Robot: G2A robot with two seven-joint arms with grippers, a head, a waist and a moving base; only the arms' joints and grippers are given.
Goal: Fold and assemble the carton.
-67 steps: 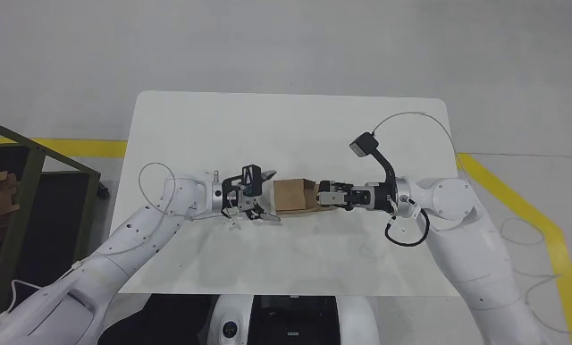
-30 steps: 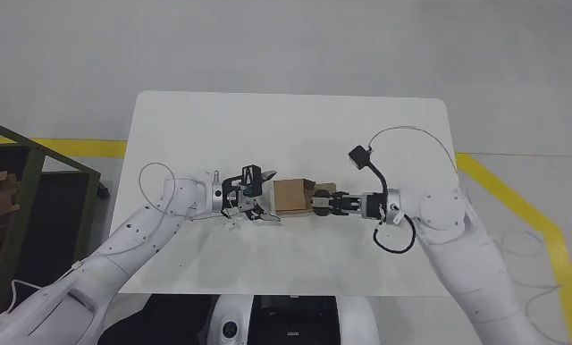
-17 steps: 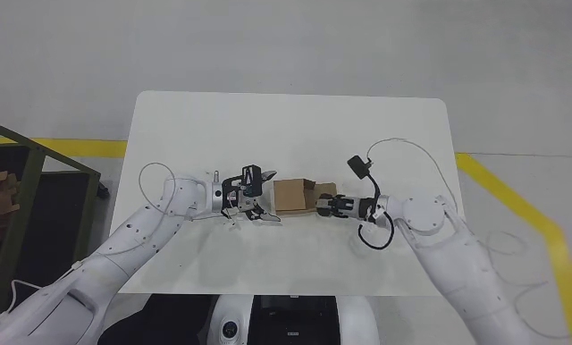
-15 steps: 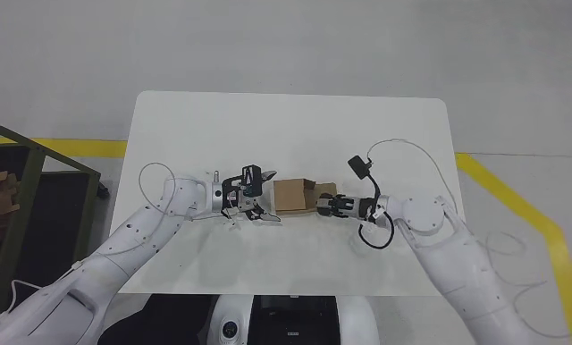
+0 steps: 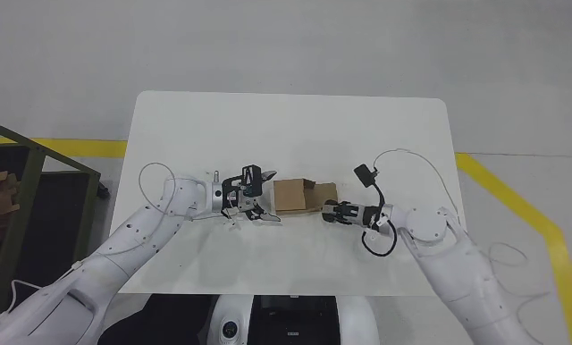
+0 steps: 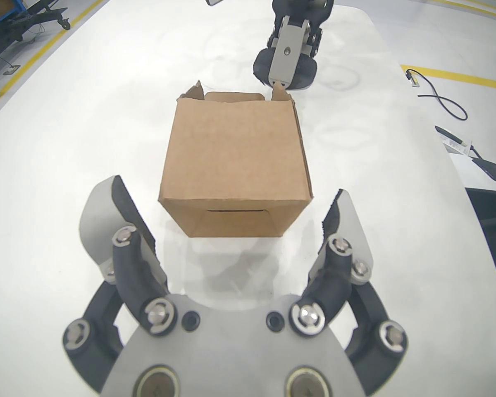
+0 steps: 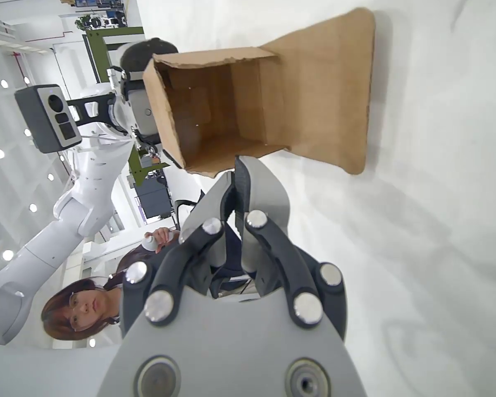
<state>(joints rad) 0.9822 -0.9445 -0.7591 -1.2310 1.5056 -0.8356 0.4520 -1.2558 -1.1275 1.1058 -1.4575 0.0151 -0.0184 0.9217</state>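
A small brown carton [image 5: 290, 195] lies on its side in the middle of the white table [image 5: 179, 122]. Its closed end faces my left gripper [image 5: 259, 211], which stands open a short way off, with the carton [image 6: 235, 167] just beyond its fingertips [image 6: 118, 196]. The open end [image 7: 215, 109] faces my right gripper [image 7: 234, 175], and one flap [image 7: 330, 96] lies flat on the table. My right gripper [image 5: 329, 214] is shut, its tips at the rim of the open end near a torn corner [image 6: 279, 92]. I see no cardboard between its fingers.
A dark green frame [image 5: 27, 184] stands off the table's left side. A black cable [image 6: 438, 92] lies on the floor beyond the table's edge. Yellow floor lines [image 5: 500, 193] run on both sides.
My right gripper has come down and shut at the carton's open end, and its forearm has swung round. The left arm and the carton have stayed put.
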